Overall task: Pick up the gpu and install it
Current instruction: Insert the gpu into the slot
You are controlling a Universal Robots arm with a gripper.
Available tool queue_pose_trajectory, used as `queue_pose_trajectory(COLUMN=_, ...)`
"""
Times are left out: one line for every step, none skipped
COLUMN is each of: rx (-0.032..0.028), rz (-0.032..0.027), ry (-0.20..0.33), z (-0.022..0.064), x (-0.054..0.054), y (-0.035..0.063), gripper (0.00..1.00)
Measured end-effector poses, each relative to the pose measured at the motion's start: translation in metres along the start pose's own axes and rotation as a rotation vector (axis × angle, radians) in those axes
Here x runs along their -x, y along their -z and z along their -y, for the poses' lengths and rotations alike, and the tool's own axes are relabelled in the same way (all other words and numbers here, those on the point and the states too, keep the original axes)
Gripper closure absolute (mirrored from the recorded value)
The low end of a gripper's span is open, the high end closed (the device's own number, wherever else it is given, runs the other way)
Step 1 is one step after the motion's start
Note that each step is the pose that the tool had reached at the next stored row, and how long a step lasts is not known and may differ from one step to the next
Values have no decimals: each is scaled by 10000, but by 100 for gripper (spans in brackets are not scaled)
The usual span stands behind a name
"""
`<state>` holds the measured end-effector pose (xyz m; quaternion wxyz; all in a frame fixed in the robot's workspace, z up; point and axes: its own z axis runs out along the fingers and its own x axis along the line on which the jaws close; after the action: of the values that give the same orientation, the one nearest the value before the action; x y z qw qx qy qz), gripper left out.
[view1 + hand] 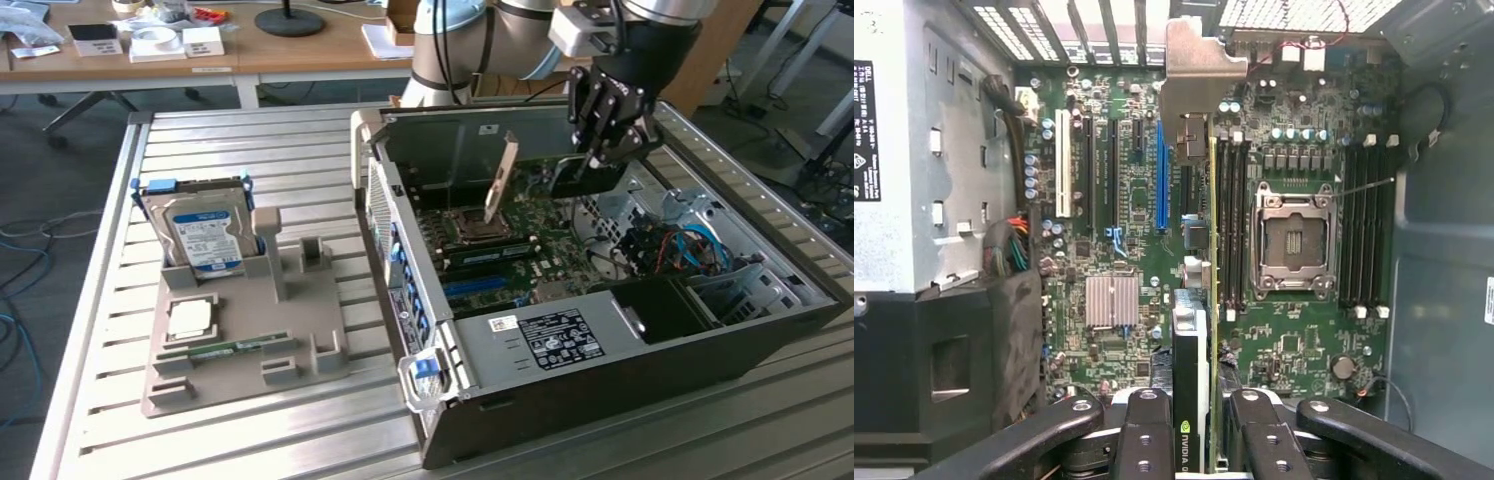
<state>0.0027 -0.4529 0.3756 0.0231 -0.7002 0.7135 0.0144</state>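
Observation:
The gpu hangs on edge inside the open computer case, its pale metal bracket toward the case's rear wall. My gripper comes down from above and is shut on the card's dark board. In the wrist view the gpu appears edge-on, with its bracket at the far end near the rear slot openings. My gripper clamps it from both sides. The card hovers over the motherboard, beside the blue expansion slot and apart from it.
A grey fixture on the slatted table holds a silver hard drive, a CPU chip and a green memory stick. Inside the case are a CPU socket, a heatsink and a grey power supply.

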Motion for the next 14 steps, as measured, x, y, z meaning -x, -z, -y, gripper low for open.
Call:
queue_pose_trajectory(rx=-1, rz=-1, ry=-18, z=-2, x=-1, y=-3, gripper=73)
queue_pose_trajectory(rx=-2, rz=-1, ry=-29, z=-6, x=-2, y=-7, gripper=73)
queue_pose_trajectory(rx=-2, rz=-1, ry=-37, z=-12, x=-2, y=-11, gripper=73)
queue_pose_trajectory(rx=-3, rz=-1, ry=-41, z=-18, x=-2, y=-15, gripper=73)
queue_pose_trajectory(rx=-3, rz=-1, ry=-43, z=-24, x=-3, y=-21, gripper=73)
queue_pose_trajectory(rx=-3, rz=1, ry=-43, z=-28, x=-3, y=-29, gripper=73)
queue_pose_trajectory(rx=-3, rz=0, ry=-43, z=-30, x=-4, y=-39, gripper=73)
queue_pose_trajectory(rx=-2, rz=0, ry=-42, z=-32, x=-4, y=-51, gripper=73)
queue_pose_trajectory(rx=-2, rz=-1, ry=-43, z=-35, x=-5, y=-65, gripper=73)
queue_pose_trajectory(rx=-3, rz=-1, ry=-43, z=-37, x=-6, y=-78, gripper=73)
queue_pose_trajectory(rx=-2, rz=-2, ry=-43, z=-40, x=-8, y=-91, gripper=73)
queue_pose_trajectory(rx=-2, rz=-1, ry=-43, z=-42, x=-10, y=-103, gripper=73)
queue_pose_trajectory(rx=-3, rz=-1, ry=-44, z=-46, x=-11, y=-114, gripper=73)
queue_pose_trajectory(rx=-3, rz=-1, ry=-44, z=-51, x=-13, y=-124, gripper=73)
